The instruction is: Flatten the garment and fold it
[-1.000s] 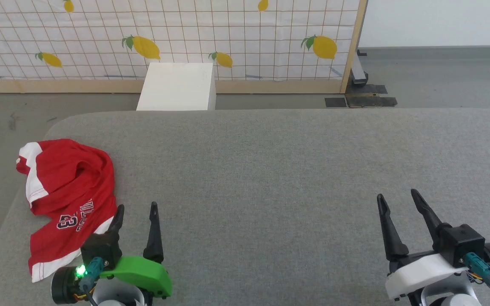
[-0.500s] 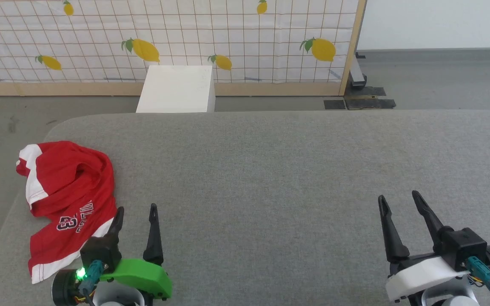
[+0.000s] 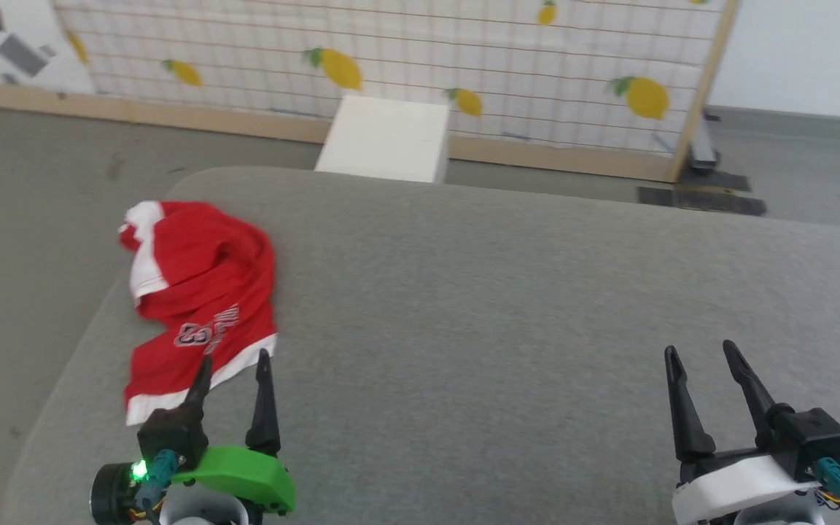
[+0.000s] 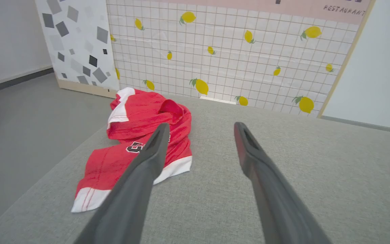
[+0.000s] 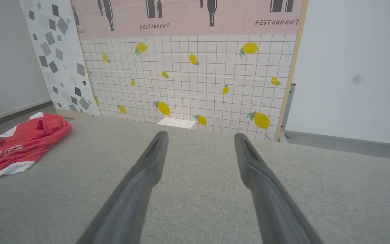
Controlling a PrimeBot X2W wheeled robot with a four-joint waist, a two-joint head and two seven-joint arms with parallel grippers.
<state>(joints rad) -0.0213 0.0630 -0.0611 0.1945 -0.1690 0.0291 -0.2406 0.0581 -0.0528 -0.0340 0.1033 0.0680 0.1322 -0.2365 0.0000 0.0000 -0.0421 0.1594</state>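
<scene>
Left tool [image 3: 235, 355], right tool [image 3: 700, 346] spread, empty; garment [image 3: 201, 281] crumpled, red, white-banded.

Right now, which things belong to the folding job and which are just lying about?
Job: garment, crumpled; grey padded surface under it; left claw and right claw, both open.
Lying about: white box; lemon-print screen.

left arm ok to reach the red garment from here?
Probably yes. The left gripper is open and empty, and the garment lies crumpled just ahead of its fingertips, slightly to its left, on the grey cushion. Nothing sits between them.
</scene>
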